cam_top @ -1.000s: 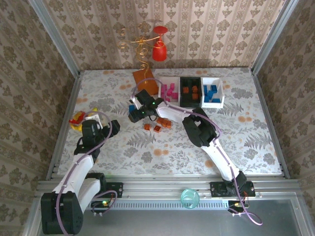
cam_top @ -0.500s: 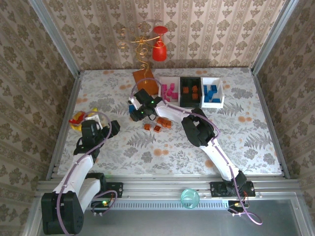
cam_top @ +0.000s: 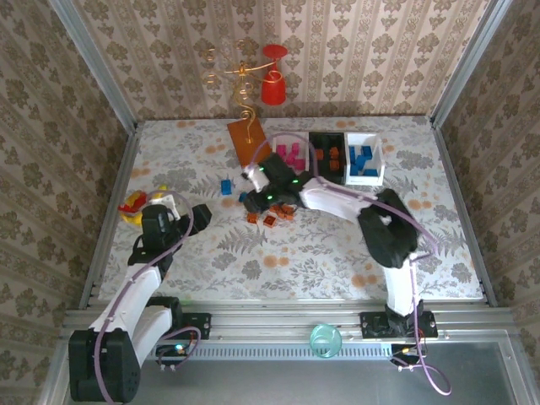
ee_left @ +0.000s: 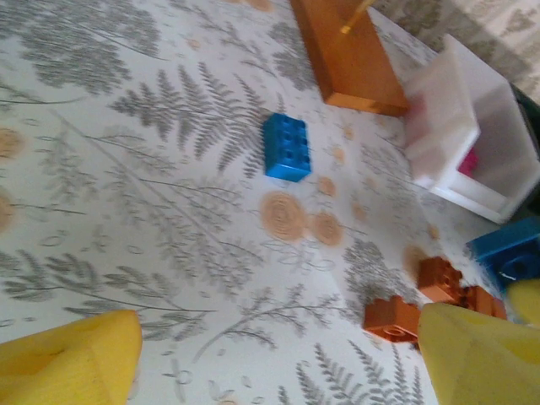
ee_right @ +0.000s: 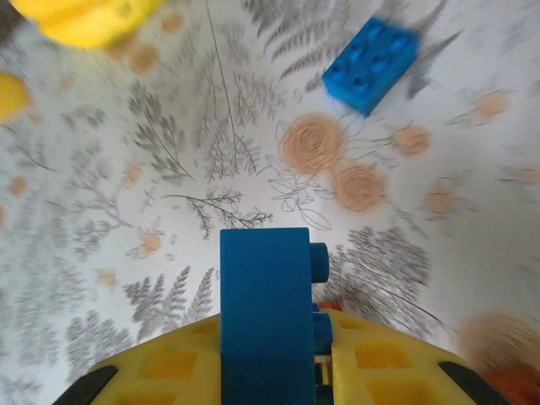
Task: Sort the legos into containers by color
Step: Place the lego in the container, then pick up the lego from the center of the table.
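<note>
Table (cam_top: pixel 439 245) with floral cloth. The right arm reaches from its base across to left of centre. Right gripper (cam_top: pixel 251 199) is closed around a blue lego (ee_right: pixel 264 295), which stands upright between the yellow fingers (ee_right: pixel 380 363) in the right wrist view. From the top view I can't tell whether that block touches the cloth. The left arm is bent at the left side. Left gripper (cam_top: pixel 171 206) has its jaws spread wide with nothing between them; its yellow fingertips (ee_left: pixel 67 359) sit at the lower corners of the left wrist view.

Orange board (cam_top: pixel 247 139) lies at the back. To its right stand three containers in a row: a white bin (cam_top: pixel 281 145) with pink legos (cam_top: pixel 293 158), a black bin (cam_top: pixel 321 138) with orange ones, and a white bin (cam_top: pixel 376 159) with blue ones. Banana toy (cam_top: pixel 133 204) sits just left of the left gripper.

A loose blue lego (cam_top: pixel 226 186) lies flat on the cloth, left of the right gripper. A small cluster of orange legos (cam_top: pixel 272 218) lies just in front of that gripper.
</note>
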Motion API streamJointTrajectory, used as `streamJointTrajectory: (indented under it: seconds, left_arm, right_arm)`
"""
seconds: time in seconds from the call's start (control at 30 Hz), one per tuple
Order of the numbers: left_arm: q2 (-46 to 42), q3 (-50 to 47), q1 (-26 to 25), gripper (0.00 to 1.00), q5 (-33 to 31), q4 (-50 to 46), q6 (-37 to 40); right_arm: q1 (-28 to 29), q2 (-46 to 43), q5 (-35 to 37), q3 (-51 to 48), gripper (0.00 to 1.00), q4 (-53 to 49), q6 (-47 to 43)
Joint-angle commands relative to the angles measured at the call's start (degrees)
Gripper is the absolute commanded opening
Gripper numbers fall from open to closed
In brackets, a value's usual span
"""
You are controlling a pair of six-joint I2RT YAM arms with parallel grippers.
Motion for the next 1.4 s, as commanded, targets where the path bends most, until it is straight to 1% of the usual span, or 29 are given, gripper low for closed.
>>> streamJointTrajectory:
  seconds: [0.0,0.07,0.13,0.23,0.3,0.37,0.5,0.73,0.83,0.9,1.0,1.13,1.23,1.37]
  left_arm:
    - [-0.32,1.83,-4.46,0.86,0.4,3.18,-2.15]
    - [0.47,3.01,-8.28,0.86,-1.34,3.74,-1.61]
    - [1.83,4.6,-12.39,0.86,-3.1,4.38,-0.81]
    - [4.82,7.22,-18.2,0.86,-5.22,5.48,0.28]
    - [7.16,8.94,-22.06,0.86,-6.26,5.98,1.05]
    - [9.31,10.27,-24.8,0.86,-7.33,6.36,1.67]
    - [12.51,11.75,-28.23,0.86,-8.43,7.04,1.85]
    - [13.05,12.21,-30.52,0.86,-10.01,6.6,1.96]
    - [12.02,11.86,-30.87,0.86,-10.79,5.74,2.29]
    - [11.08,11.51,-30.87,0.87,-11.62,4.84,2.57]
    - [9.65,10.77,-30.81,0.87,-13.67,3.41,3.3]
    - [8.35,9.86,-30.03,0.88,-16.03,2.28,4.19]
    - [7.82,9.33,-28.11,0.88,-15.78,1.64,4.85]
    - [8.29,8.52,-23.77,0.89,-15.37,1.64,5.99]
  right_arm:
    - [-6.76,-10.25,-0.99,-8.54,0.27,8.55,6.29]
    - [-11.53,-15.73,1.01,-14.07,0.27,10.82,9.1]
    - [-16.65,-20.06,4.49,-18.14,0.27,11.59,11.45]
    - [-24.72,-23.15,7.45,-21.63,0.28,11.83,15.43]
    - [-29.4,-23.35,9.92,-22.51,0.28,11.95,16.31]
    - [-32.36,-21.87,12.57,-21.73,0.28,11.28,16.33]
    - [-36.02,-15.31,15.83,-16.57,0.28,8.95,16.39]
    - [-37.51,-0.34,21.64,-0.96,0.33,2.11,14.95]
    - [-37.51,3.71,23.24,5.07,0.38,-0.85,14.05]
    - [-37.6,4.81,23.66,7.63,0.45,-2.48,13.79]
    - [-37.24,2.67,22.17,6.63,0.5,-1.4,13.87]
    - [-35.36,-3.84,19.38,0.58,0.58,3.08,13.27]
    - [-32.33,-9.6,18.56,-4.07,0.65,4.83,11.7]
    - [-26.91,-17.56,17.34,-11.5,0.72,8.44,10.62]
